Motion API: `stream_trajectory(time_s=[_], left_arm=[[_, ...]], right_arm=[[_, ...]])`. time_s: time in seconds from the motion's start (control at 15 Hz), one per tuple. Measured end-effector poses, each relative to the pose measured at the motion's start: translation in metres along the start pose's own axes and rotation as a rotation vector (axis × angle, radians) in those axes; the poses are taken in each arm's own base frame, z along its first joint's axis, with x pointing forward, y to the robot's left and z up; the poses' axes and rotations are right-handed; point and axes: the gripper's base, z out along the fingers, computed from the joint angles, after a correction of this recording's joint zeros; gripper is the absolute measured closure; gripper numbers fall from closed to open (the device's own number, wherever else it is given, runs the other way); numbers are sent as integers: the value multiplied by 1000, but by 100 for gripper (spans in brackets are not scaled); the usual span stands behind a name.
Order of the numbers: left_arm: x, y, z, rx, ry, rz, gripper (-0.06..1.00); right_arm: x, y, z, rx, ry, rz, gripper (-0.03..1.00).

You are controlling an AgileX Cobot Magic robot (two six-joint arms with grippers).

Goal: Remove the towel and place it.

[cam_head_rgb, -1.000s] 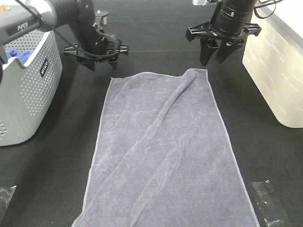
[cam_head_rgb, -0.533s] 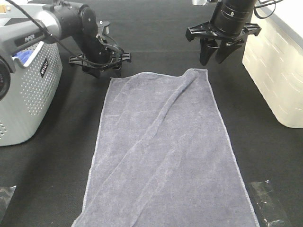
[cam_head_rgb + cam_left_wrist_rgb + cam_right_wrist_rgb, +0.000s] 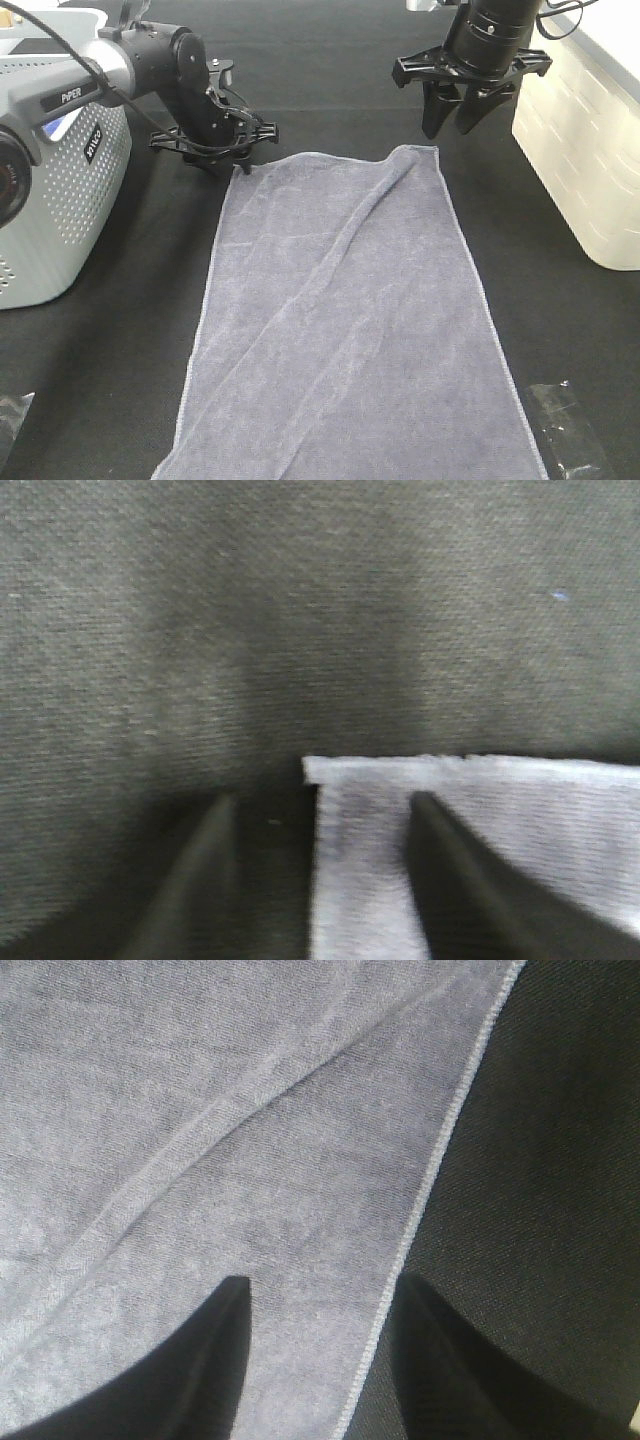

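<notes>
Two grippers stand at the far end of the towel [image 3: 340,320], one at each corner. The towel lies spread out flat on the black table [image 3: 330,60], its long side running away from the high camera, with a raised fold slanting from the far right corner toward the near left.

The left gripper [image 3: 228,165] is low at the far left corner. In its wrist view its jaws are spread [image 3: 322,800] and straddle that corner: one finger [image 3: 205,880] is over bare table just beside the edge, the other [image 3: 460,880] over the cloth [image 3: 520,800]. They pinch nothing.

The right gripper [image 3: 455,120] hangs above the far right corner, clear of the cloth, jaws apart and empty. Its wrist view [image 3: 323,1282] shows the towel [image 3: 200,1110] below, with the stitched hem [image 3: 440,1150] running between the two fingers.

A grey basket [image 3: 60,200] stands left of the towel, apart from it, with a blue cloth [image 3: 55,122] showing inside. A white bin [image 3: 590,160] stands at the right.
</notes>
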Motion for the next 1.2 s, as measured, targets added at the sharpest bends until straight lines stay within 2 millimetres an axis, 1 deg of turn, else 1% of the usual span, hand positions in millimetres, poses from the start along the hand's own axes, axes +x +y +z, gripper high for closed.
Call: stream_trajectory(time_s=[0.27, 0.33, 0.47, 0.6, 0.67, 0.73, 0.8, 0.93, 1.07, 1.13, 1.2], left_arm=[[-2, 0, 0, -1, -12, 34, 91], [-4, -2, -2, 8, -20, 53, 94], [-15, -6, -12, 23, -62, 67, 94], [-26, -9, -27, 16, -105, 88, 94], [-26, -9, -27, 16, -105, 88, 94], [-29, -7, -31, -12, -118, 110, 94], [-29, -6, -32, -29, -113, 119, 94], [-29, -4, -32, -51, -103, 128, 94], [-28, -2, -32, -70, -99, 123, 94], [-28, -1, -32, -80, -98, 126, 94], [-29, 0, -32, -97, -102, 137, 94]], right_arm=[[0, 0, 0, 0, 0, 0, 54], [0, 0, 0, 0, 0, 0, 54], [-1, 0, 0, 3, -13, -1, 54], [-8, -3, 0, 33, -92, -11, 54], [-8, -3, 0, 33, -92, -11, 54], [-16, -6, -2, 66, -173, -7, 54], [-20, -8, -1, 87, -217, -14, 54], [-27, -11, 14, 99, -253, -18, 52], [-30, -15, 48, 100, -214, -13, 45], [-31, -21, 71, 102, -198, -6, 43], [-31, -25, 85, 103, -191, 9, 42]])
